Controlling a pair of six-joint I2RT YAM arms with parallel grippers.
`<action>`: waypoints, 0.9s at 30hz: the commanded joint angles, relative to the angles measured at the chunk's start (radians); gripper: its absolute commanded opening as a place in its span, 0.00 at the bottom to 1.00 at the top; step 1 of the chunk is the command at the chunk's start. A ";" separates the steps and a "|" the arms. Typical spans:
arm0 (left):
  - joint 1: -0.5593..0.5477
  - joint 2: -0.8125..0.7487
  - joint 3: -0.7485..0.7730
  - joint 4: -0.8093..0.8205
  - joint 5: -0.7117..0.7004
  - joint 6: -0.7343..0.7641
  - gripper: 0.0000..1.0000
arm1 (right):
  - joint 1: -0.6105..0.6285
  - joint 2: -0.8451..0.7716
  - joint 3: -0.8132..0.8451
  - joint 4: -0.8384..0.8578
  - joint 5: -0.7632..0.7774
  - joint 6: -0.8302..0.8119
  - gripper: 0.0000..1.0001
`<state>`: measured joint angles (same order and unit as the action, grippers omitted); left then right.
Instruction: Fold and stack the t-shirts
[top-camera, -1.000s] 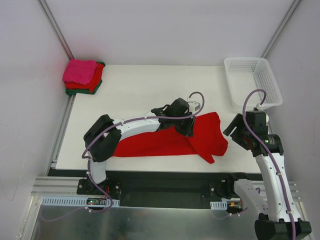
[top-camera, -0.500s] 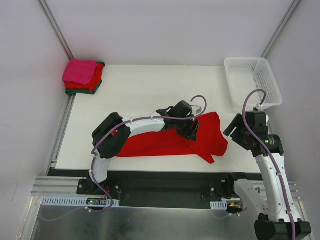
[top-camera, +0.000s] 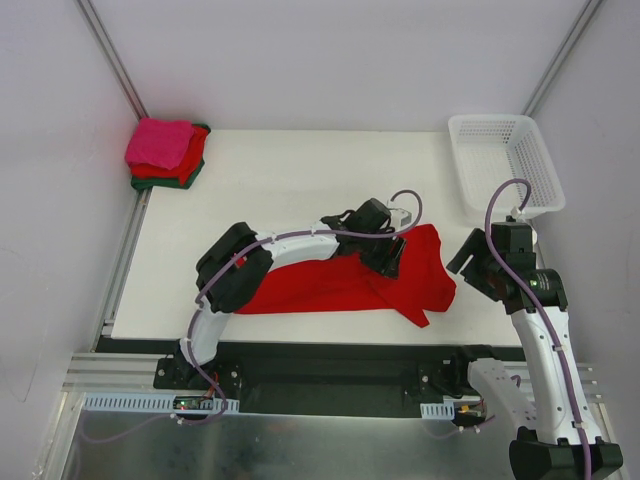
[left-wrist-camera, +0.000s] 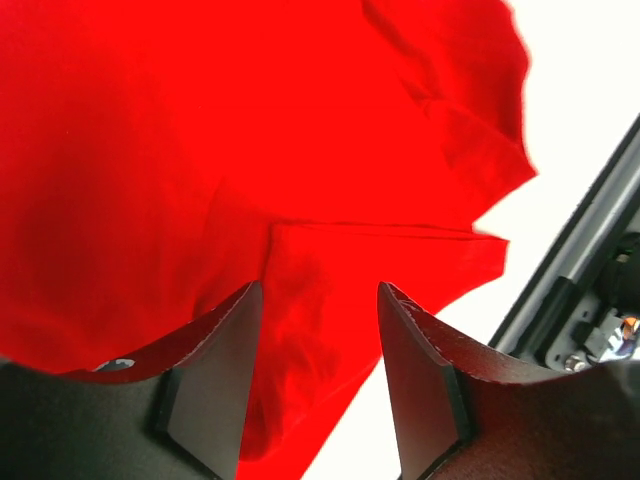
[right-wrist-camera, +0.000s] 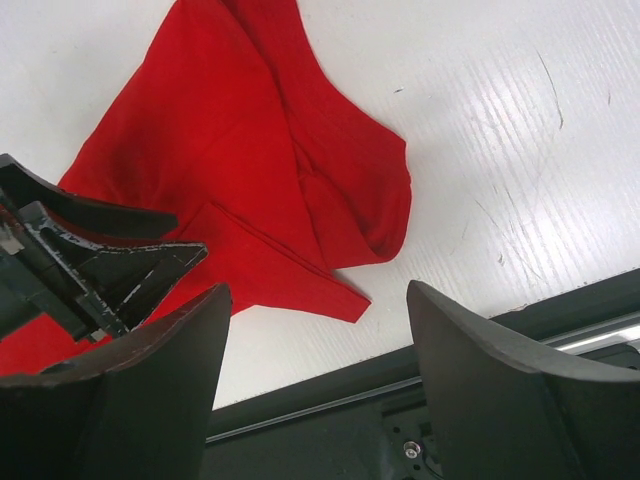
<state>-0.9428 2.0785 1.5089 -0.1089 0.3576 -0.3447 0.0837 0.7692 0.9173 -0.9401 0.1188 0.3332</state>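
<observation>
A bright red t-shirt (top-camera: 330, 285) lies rumpled and partly folded across the near middle of the white table; it also shows in the left wrist view (left-wrist-camera: 200, 170) and the right wrist view (right-wrist-camera: 250, 170). My left gripper (top-camera: 388, 255) hovers open just over the shirt's right part, its jaws apart with red cloth showing between them (left-wrist-camera: 315, 330). My right gripper (top-camera: 478, 268) is open and empty, off the shirt's right edge. A stack of folded t-shirts (top-camera: 165, 152), hot pink on top of red and dark green, sits at the far left corner.
A white plastic lattice basket (top-camera: 505, 160) stands at the far right of the table. The table's near edge and a dark rail (right-wrist-camera: 400, 390) lie just below the shirt. Metal frame posts run up both back corners.
My left arm has reached further right over the red shirt, its gripper moving slightly right. The shirt's left end has drawn slightly right. The right arm has not moved.
</observation>
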 joint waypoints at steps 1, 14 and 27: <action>0.004 0.032 0.040 0.012 0.012 0.044 0.49 | -0.009 -0.004 0.026 -0.020 0.015 -0.017 0.75; 0.010 0.094 0.077 0.011 0.014 0.049 0.47 | -0.010 -0.018 0.028 -0.037 0.028 -0.022 0.75; 0.010 0.120 0.111 0.012 0.030 0.030 0.00 | -0.012 -0.025 0.026 -0.049 0.041 -0.030 0.75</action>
<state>-0.9409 2.1933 1.5837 -0.1101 0.3641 -0.3248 0.0807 0.7555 0.9176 -0.9726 0.1398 0.3161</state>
